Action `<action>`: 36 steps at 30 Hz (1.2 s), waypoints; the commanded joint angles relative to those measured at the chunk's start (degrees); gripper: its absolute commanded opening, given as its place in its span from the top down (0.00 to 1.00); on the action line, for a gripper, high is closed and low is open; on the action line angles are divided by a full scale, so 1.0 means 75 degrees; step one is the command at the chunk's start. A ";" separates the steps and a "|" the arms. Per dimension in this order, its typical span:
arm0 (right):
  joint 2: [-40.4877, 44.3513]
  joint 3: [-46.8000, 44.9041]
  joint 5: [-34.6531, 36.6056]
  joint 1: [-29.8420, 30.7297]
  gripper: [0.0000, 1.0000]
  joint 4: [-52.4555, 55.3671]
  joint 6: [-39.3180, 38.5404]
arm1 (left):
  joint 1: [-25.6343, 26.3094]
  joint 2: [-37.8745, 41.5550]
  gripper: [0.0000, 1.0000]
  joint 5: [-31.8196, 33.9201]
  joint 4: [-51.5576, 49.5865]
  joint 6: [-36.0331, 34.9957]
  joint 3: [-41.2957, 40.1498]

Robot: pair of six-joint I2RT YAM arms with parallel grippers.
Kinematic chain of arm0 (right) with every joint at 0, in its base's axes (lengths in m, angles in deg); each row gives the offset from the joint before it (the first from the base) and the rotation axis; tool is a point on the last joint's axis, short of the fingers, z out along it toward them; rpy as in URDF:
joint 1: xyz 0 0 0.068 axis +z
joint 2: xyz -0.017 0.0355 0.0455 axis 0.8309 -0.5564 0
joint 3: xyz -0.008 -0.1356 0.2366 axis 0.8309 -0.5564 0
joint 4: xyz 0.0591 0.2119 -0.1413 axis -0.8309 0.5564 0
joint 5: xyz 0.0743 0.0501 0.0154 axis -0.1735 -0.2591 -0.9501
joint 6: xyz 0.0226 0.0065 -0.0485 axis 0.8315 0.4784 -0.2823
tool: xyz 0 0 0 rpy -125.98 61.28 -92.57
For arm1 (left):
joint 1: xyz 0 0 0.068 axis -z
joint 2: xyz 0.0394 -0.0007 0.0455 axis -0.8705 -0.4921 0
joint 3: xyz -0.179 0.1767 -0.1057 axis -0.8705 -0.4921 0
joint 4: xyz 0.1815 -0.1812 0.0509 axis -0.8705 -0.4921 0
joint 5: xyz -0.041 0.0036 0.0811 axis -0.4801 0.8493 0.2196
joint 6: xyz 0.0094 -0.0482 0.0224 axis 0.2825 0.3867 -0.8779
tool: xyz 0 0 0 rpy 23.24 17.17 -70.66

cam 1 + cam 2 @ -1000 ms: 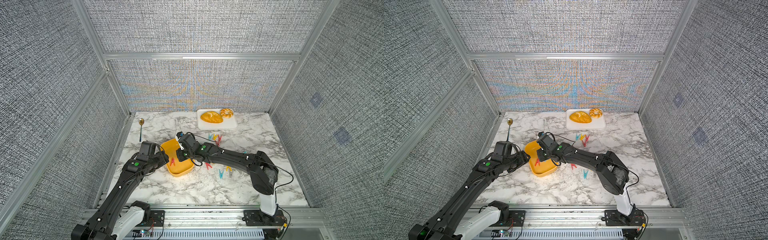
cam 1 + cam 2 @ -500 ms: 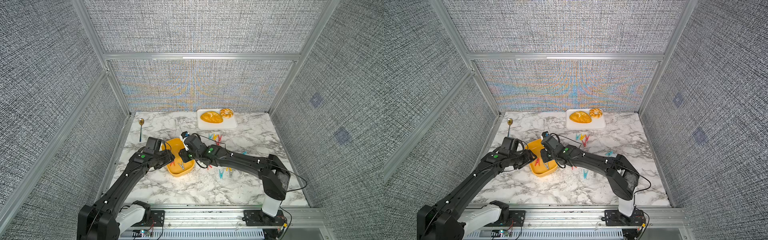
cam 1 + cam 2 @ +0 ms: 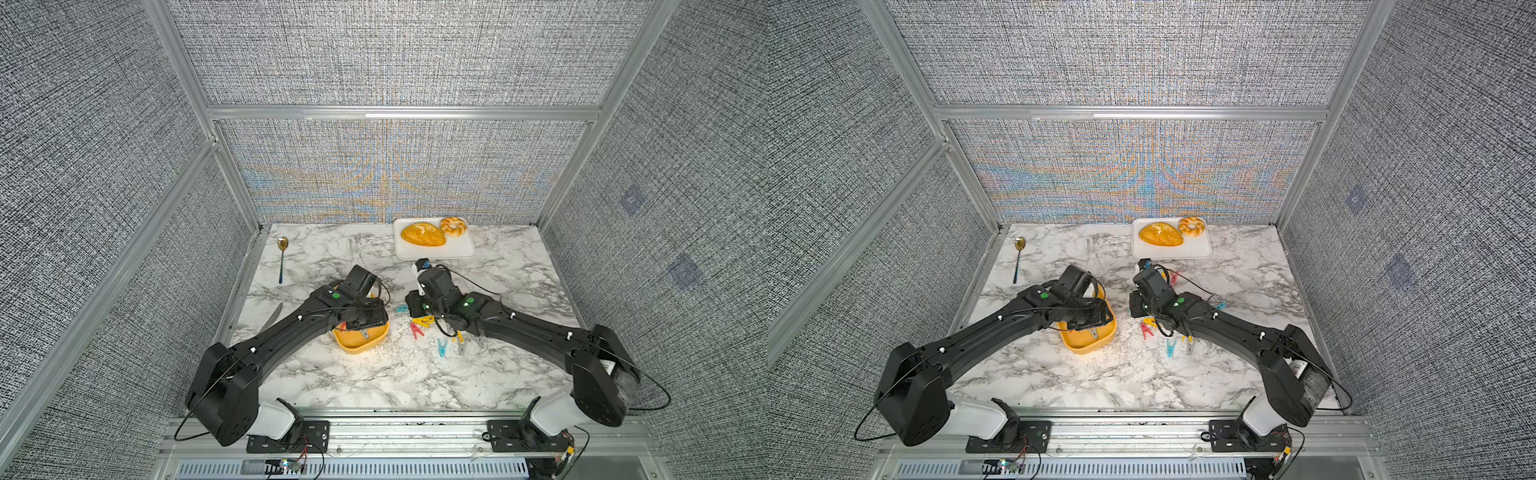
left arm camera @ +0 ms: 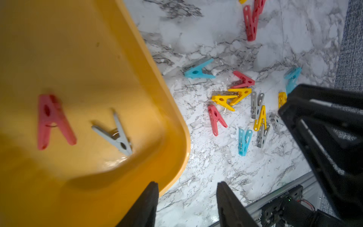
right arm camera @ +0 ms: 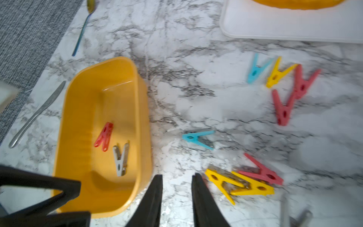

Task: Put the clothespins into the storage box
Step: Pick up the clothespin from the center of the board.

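Two pegs (image 5: 120,159) lie in the box (image 5: 82,118), the rest strewn on the marble (image 5: 186,88) beside it. Left claw (image 4: 187,185) and right claw (image 5: 177,177) hover spread and empty; next, likely, a pinch on the nearby yellow peg (image 5: 220,180)

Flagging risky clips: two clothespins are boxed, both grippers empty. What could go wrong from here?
The clothespins beside the right gripper overlap in a pile; a pinch may lift several or scatter them.
The left gripper hangs over the storage box, so the arms could collide at a drop.
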 commanded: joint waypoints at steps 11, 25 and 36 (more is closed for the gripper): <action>0.0693 -0.1548 0.0037 -0.1968 0.69 0.0009 0.0086 | 0.1646 -0.1988 0.47 0.0203 0.0545 0.0138 0.1629; -0.0465 -0.2132 -0.0315 -0.2353 0.70 -0.0795 0.0214 | 0.1996 -0.2344 0.47 0.0304 0.0897 0.0258 0.1652; -0.0898 -0.2126 -0.0431 -0.2309 0.74 -0.1052 0.0254 | 0.1997 -0.2354 0.47 0.0341 0.0874 0.0213 0.1562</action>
